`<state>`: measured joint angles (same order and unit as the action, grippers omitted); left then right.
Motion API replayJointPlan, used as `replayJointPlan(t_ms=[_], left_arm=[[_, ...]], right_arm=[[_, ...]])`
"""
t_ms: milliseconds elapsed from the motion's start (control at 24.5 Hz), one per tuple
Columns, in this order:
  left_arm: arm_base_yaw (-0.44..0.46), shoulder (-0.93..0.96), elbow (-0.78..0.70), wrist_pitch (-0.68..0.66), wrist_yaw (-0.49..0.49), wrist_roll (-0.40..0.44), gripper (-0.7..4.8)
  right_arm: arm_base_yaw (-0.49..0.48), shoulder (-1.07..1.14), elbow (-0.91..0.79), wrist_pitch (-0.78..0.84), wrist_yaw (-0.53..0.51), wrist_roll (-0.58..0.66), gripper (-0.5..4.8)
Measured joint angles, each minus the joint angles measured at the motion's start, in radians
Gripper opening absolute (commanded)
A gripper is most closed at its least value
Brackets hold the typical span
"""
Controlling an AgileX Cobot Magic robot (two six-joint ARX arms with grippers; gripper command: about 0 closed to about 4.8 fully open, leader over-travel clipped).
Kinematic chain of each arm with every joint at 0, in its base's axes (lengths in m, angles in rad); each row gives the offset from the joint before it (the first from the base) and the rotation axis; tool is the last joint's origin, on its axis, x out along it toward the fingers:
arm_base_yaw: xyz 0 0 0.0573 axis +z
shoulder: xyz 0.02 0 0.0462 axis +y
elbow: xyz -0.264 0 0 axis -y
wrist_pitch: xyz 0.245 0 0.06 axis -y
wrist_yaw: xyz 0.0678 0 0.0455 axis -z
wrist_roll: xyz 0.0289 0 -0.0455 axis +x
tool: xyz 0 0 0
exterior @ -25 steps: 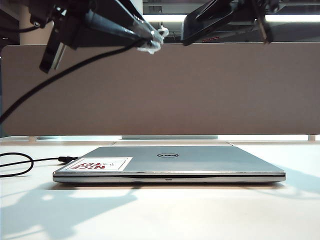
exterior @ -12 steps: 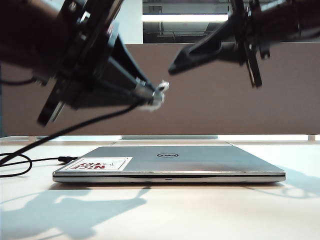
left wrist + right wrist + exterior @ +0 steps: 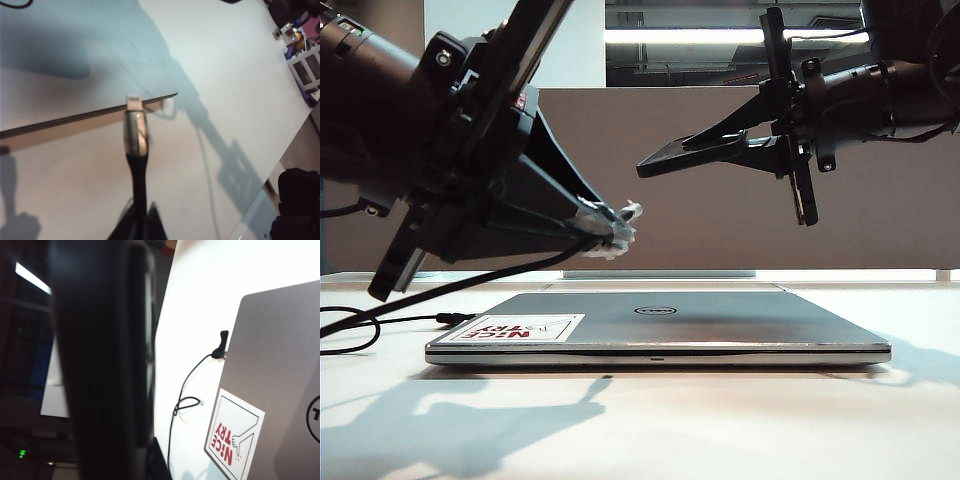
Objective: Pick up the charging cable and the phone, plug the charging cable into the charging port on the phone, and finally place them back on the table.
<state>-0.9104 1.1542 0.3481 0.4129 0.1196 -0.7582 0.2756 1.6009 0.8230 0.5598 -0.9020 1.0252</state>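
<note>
My left gripper (image 3: 605, 226) hangs over the left part of the closed laptop, shut on the charging cable (image 3: 480, 283). The cable's silvery connector (image 3: 135, 127) sticks out past the fingertips (image 3: 150, 225), and the black cord trails down to the left. My right gripper (image 3: 715, 148) is higher up on the right, shut on the phone (image 3: 670, 158). The phone is a thin dark slab lying nearly level, with its free end pointing left toward the connector. A gap separates connector and phone. In the right wrist view the phone (image 3: 100, 360) fills the near side as a dark blur.
A silver Dell laptop (image 3: 660, 325) with a red-lettered sticker (image 3: 520, 328) lies closed on the white table (image 3: 720, 425). Another black cord with an all-black plug (image 3: 450, 318) loops at the left. A grey-brown divider panel (image 3: 720, 230) stands behind.
Both arms have come down from the top of the view. The left gripper brought the connector lower, near the laptop. The right gripper lowered the phone and turned it nearly level.
</note>
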Motion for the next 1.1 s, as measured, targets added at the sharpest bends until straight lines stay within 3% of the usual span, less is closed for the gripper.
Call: replayJointPlan(t_ms=[448, 1100], left_arm=[[0.0, 0.019, 0.0, 0.03, 0.0, -0.026, -0.07], [0.0, 0.019, 0.0, 0.044, 0.0, -0.051, -0.07]], right_arm=[[0.077, 0.01, -0.005, 0.007, 0.018, 0.023, -0.05], [0.085, 0.013, -0.092, 0.024, 0.043, 0.032, -0.06]])
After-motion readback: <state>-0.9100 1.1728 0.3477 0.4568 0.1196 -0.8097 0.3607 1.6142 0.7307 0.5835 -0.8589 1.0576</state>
